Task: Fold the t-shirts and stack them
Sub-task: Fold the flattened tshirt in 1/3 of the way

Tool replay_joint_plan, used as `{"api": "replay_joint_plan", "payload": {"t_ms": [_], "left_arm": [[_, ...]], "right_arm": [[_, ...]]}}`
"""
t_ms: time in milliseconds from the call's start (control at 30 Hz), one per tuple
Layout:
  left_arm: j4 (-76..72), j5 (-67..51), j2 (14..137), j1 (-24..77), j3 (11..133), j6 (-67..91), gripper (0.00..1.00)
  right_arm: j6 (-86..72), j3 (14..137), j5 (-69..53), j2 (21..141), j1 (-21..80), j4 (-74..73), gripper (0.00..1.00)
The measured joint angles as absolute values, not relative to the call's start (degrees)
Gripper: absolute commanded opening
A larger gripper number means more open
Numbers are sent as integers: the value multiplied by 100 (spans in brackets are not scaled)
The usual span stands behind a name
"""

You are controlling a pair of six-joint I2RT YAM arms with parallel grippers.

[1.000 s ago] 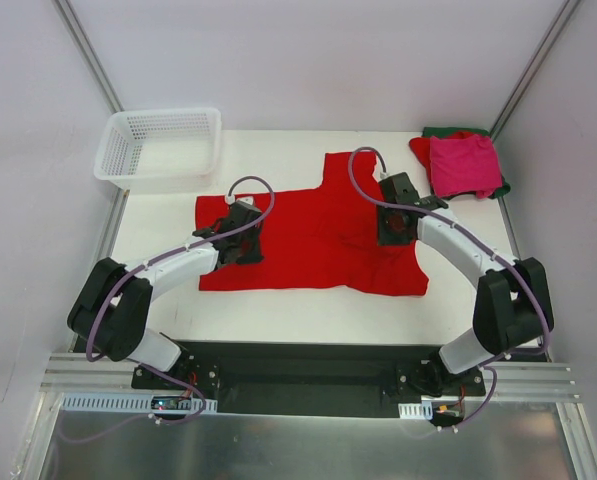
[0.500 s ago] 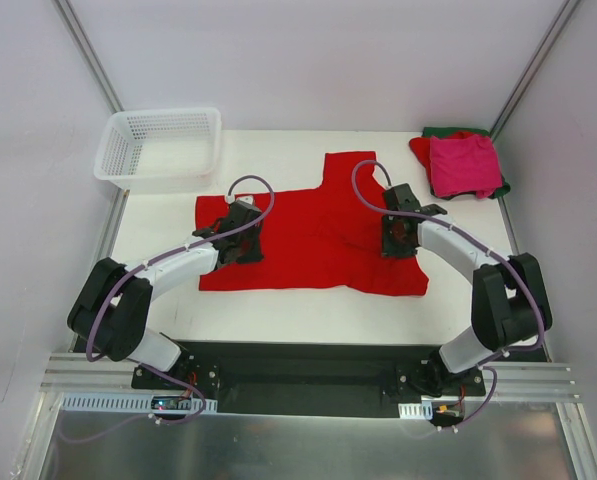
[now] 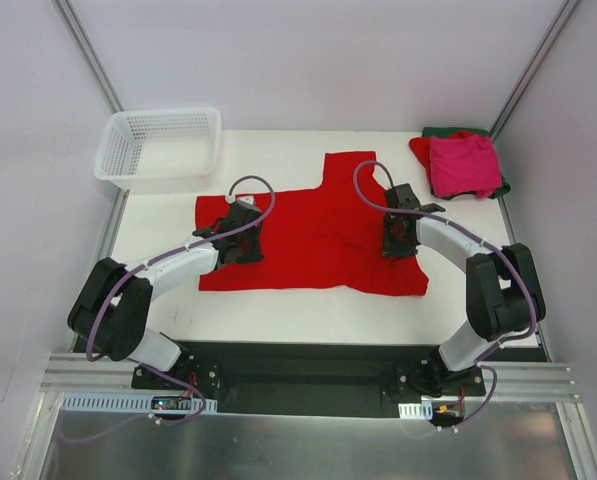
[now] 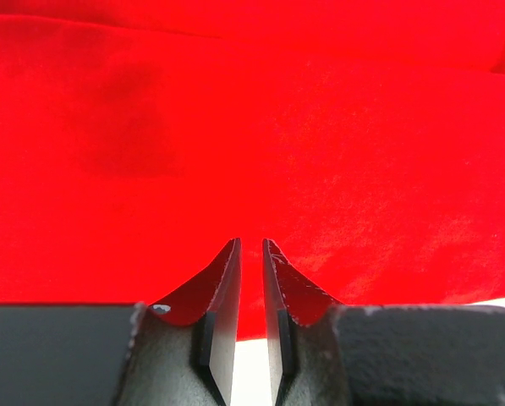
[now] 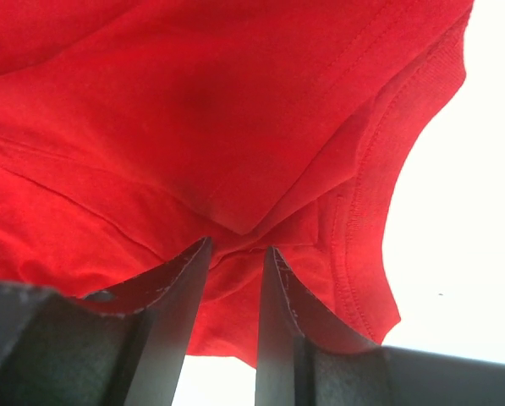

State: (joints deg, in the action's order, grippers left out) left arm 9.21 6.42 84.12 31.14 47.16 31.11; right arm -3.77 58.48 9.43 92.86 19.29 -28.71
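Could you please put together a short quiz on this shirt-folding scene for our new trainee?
1. True or false: the white basket has nothing in it.
2. Which shirt tops the folded pile at the table's far right corner? A. dark green B. magenta-pink C. white
3. Fill in: the right gripper hovers part open over the spread ____ t-shirt.
Key: 1 true; 2 B; 3 red.

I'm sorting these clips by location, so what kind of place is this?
Most likely a robotics lab test cell: two arms bolted to a metal rail at the edge of a white table walled by plain panels, with a red t-shirt spread and a mesh basket.
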Motion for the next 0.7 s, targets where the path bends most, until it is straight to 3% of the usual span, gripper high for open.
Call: {"api": "replay_joint_plan", "payload": {"t_ms": [700], "left_arm": [[921, 644, 8433, 3114, 4716, 3085, 15]], "right_arm": [[-353, 6045, 856, 9362, 1796, -2827, 35]]}}
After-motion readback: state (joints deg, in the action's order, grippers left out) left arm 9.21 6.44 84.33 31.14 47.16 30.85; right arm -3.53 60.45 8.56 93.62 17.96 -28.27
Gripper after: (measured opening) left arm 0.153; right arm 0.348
